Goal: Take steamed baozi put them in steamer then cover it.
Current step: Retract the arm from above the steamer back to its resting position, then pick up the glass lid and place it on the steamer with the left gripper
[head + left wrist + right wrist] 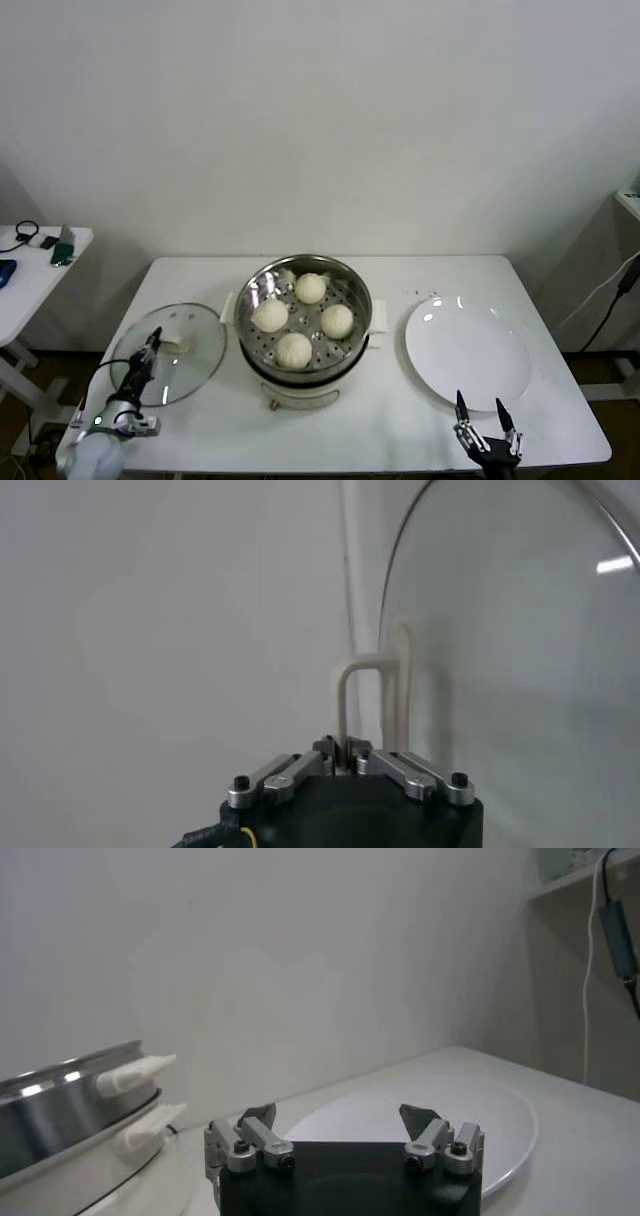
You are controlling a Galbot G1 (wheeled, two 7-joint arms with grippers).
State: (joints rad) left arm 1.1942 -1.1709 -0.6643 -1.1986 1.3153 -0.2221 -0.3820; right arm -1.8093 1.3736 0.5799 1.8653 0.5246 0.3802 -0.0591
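Four cream-white baozi [303, 318] sit inside the shiny steel steamer [257, 285], which stands on its white cooker base at the table's middle. The clear glass cover [195, 365] lies on the table left of the steamer. My left gripper [152, 346] is at the cover's centre. In the left wrist view it [343, 750] is shut on the white bar handle [347, 685], with the glass [520, 660] beside it. My right gripper [479, 413] is open and empty near the table's front edge, below the plate. It also shows in the right wrist view [338, 1116].
A flat white plate [468, 352] lies right of the steamer, and also shows in the right wrist view [450, 1110]. The steamer's side and white handles [135, 1073] show there too. A small side table [30, 265] with dark items stands at far left.
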